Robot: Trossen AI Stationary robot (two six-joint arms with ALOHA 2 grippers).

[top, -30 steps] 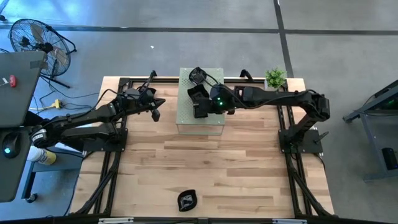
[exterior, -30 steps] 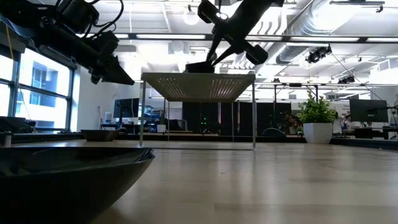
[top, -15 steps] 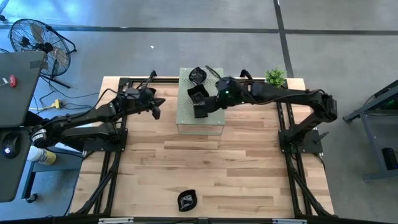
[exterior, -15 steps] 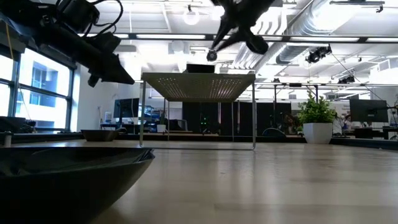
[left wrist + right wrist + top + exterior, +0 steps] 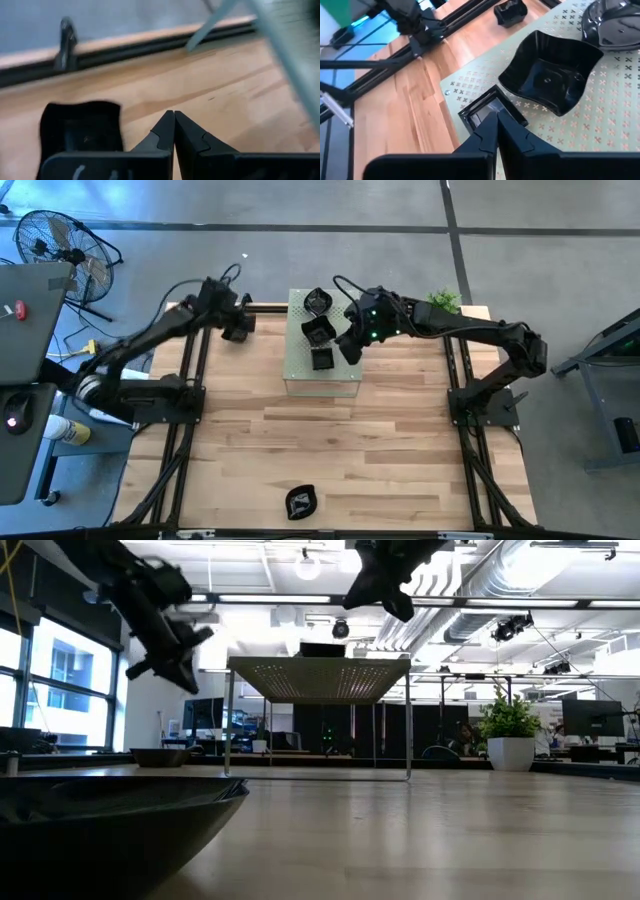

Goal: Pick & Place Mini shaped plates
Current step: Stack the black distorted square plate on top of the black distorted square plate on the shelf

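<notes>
Right wrist view showed the right gripper [image 5: 495, 120] with fingers pressed together, empty, hovering over the pale green box [image 5: 600, 120]; a small square plate [image 5: 490, 107] lay just beneath, a wavy-edged plate [image 5: 551, 76] beyond. The left gripper [image 5: 174, 125] (also closed) hung above another plate [image 5: 80, 125].

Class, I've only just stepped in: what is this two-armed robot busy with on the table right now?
It is sorting tiny glossy black dishes onto the pale green perforated box. Three sit on top: a small square dish, a wavy-edged dish and a rounded one. The right gripper hangs shut and empty beside the square dish. The left gripper, also shut, is over the table's far left corner above another black dish. One more dish waits at the near edge.
</notes>
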